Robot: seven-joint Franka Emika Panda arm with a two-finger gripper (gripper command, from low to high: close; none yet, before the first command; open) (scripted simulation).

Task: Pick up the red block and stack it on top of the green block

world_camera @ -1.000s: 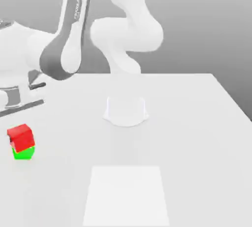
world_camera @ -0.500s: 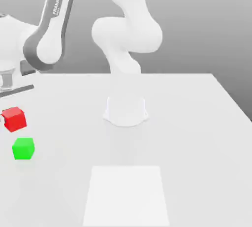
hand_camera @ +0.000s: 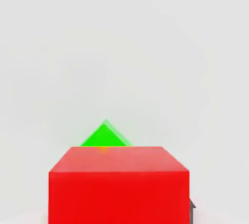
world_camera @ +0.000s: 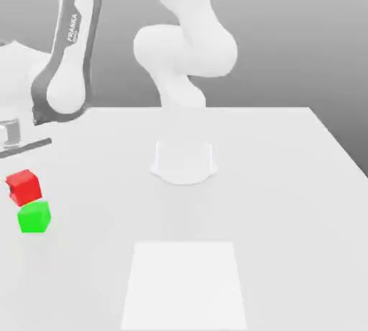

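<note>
Holding the red block (world_camera: pixel 25 187) tight in my claw (world_camera: pixel 14 186), I see the green block (world_camera: pixel 34 217) on the desk (world_camera: pixel 273 215), lower down and a bit to the exterior view's right, its sides turned cornerwise to my red one's.

The red block (world_camera: pixel 24 187) presented a matt, smooth face, as did the green block (world_camera: pixel 34 217). The surface (world_camera: pixel 273 215) showed a smooth, plain finish. The robot arm (world_camera: pixel 187 49) had smooth housings resembling plastic, with a faint sheen. The dark trim (world_camera: pixel 44 92) on its link appeared smooth. The pale panel (world_camera: pixel 184 283) was smooth and unpatterned.
</note>
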